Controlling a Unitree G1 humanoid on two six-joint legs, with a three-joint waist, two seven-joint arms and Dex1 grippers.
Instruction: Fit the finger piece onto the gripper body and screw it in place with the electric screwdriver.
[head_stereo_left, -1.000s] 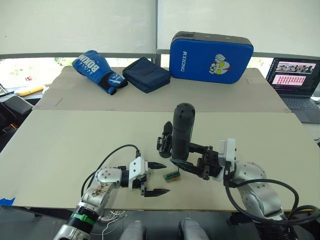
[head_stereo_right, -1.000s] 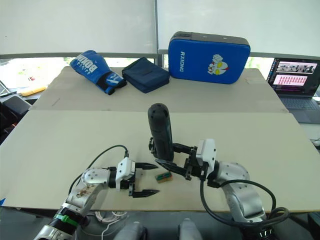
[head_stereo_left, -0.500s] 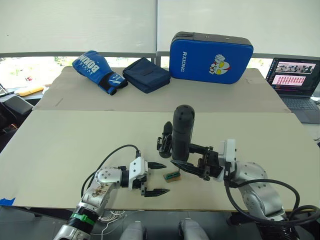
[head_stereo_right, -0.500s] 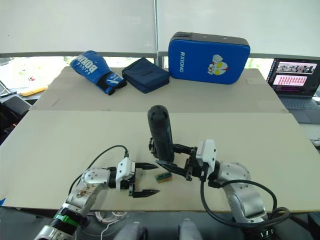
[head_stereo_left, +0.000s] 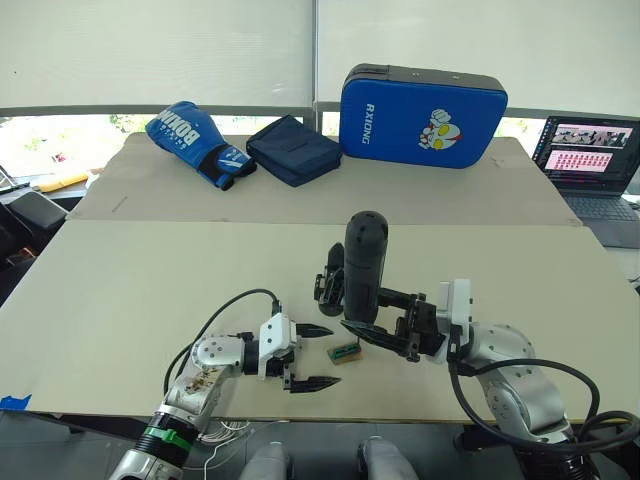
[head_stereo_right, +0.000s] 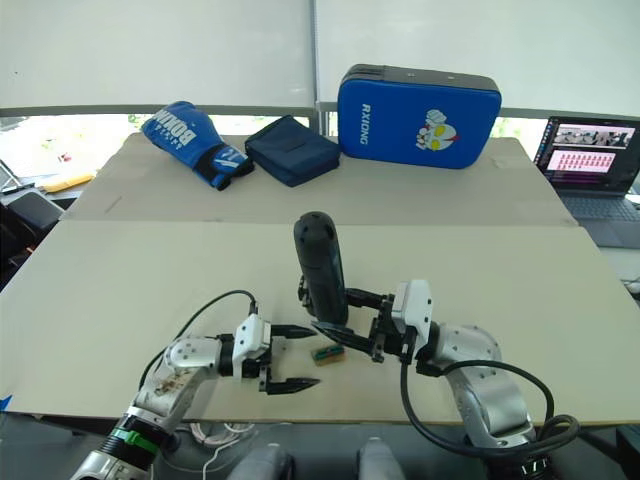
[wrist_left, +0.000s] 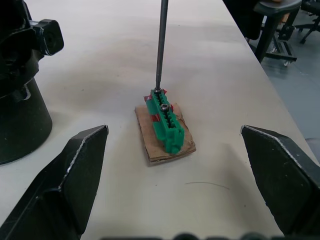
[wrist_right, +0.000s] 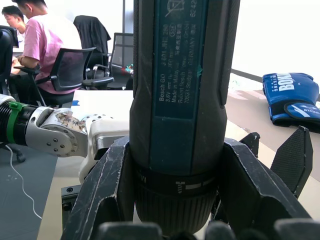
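— So how did the electric screwdriver (head_stereo_left: 362, 268) handle?

— Stiff and top-heavy, I judged — my right gripper (head_stereo_left: 385, 330) was clamped around its lower barrel, near the chuck, which seemed the steadiest hold.

— Which way did it point?

— Long axis nearly upright, rounded end up, bit (wrist_left: 161, 45) down, its tip on a screw in the green block (wrist_left: 165, 122), just in front of the gripper body (head_stereo_left: 329, 284).

— And your other hand?

— My left gripper (head_stereo_left: 312, 356) lay spread wide beside the block, holding nothing.

Long dark grey-black cylindrical electric screwdriver (wrist_right: 180, 100) cut off at frame top. Small black mechanical gripper body (head_stereo_left: 330, 285) mostly hidden behind it. Black round base (wrist_left: 20, 120) cropped at edge.
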